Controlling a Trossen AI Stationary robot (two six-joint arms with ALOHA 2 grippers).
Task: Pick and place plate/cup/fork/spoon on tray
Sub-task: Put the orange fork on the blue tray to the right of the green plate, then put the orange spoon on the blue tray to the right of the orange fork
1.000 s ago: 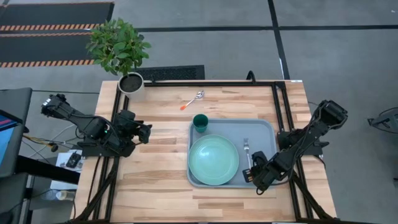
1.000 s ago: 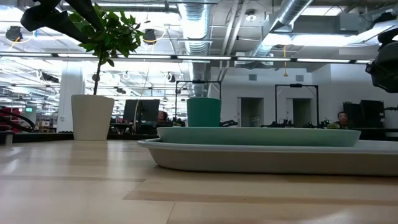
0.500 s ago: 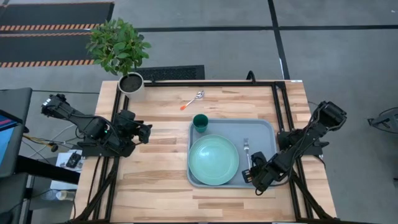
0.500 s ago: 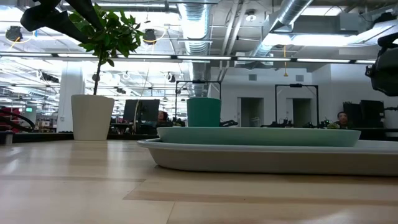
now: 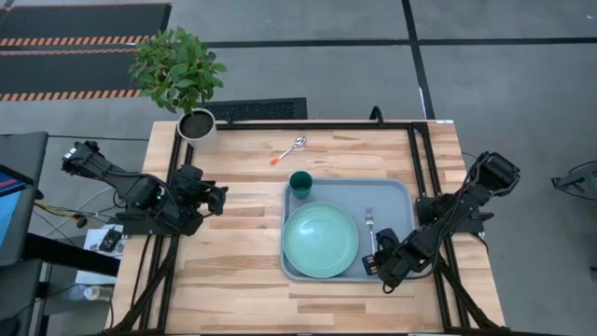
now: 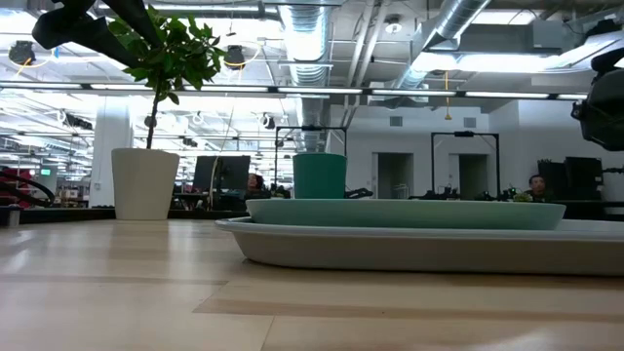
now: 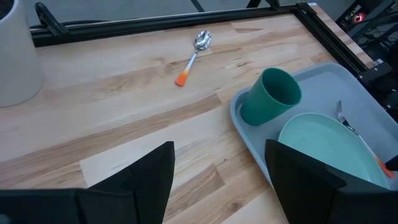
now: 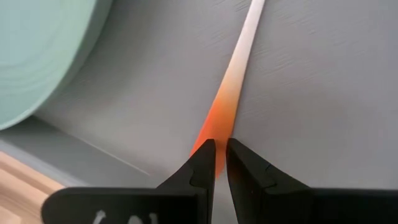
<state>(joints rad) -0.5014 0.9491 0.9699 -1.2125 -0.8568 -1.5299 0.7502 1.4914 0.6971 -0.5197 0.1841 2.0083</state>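
Pale wooden surface [image 5: 242,233] in an open office with exposed ducts overhead; white plant pot [image 5: 197,124] at the far left corner. Landmark throughout: the tray [image 5: 396,191], blue-grey, lying right of centre.

Inside the tray: the plate [image 5: 320,240] filling the near left part, the cup [image 5: 300,184] upright in the far left corner just beyond the plate, the fork [image 5: 370,229] lying flat to the right of the plate, tines toward the far edge. Outside the tray: the spoon [image 5: 289,149], on bare wood beyond the far left corner, near the cup but well clear of the rim.

Right end effector [image 8: 218,163] low over the tray's near right area, fingers pinched on the orange tip of the fork's handle, only a sliver of handle between them. Probably the moment of release, fork already resting on the tray floor. Left end effector [image 7: 217,168] parked off the tray's left side, fingers spread wide and empty, facing the spoon.

Risks from here: lifting away without first parting the fingers, dragging the fork up or flipping it against the plate rim. Thin handle sticking to one finger pad on release, skewing the fork. For the spoon: a flat, slim handle on wood, easy to nudge away or miss; a careless carry toward the tray, tipping the cup at that corner.
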